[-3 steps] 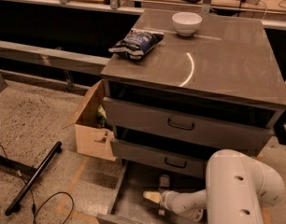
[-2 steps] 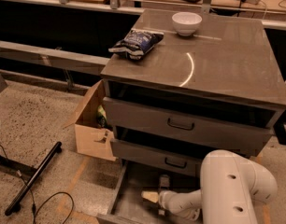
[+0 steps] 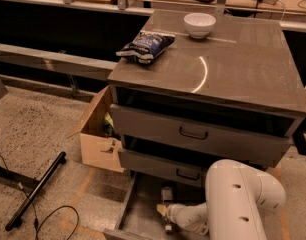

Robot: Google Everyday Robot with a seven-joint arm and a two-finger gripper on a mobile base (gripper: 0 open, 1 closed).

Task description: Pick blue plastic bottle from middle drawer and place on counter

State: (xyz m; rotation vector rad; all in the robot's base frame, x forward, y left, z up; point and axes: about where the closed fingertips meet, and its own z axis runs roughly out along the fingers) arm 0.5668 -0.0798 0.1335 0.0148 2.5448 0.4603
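Observation:
The middle drawer (image 3: 138, 219) is pulled out at the bottom of the cabinet, showing its grey floor and low left wall. A small pale object, which looks like the blue plastic bottle (image 3: 166, 194), lies on the drawer floor near the back. My gripper (image 3: 164, 215) is low inside the drawer, at the middle of the bottle, at the end of the white arm (image 3: 238, 199). I cannot tell whether it touches the bottle. The counter (image 3: 233, 69) is the grey-brown cabinet top with a curved glare streak.
A dark blue snack bag (image 3: 145, 46) and a white bowl (image 3: 199, 24) sit at the back of the counter. Two shut drawer fronts with black handles (image 3: 193, 133) are above the open drawer. An open cardboard box (image 3: 98, 134) stands left of the cabinet, and a black bar (image 3: 35, 191) lies on the floor.
The white arm housing has shifted a little to the left. The gripper stays low in the drawer beside the bottle.

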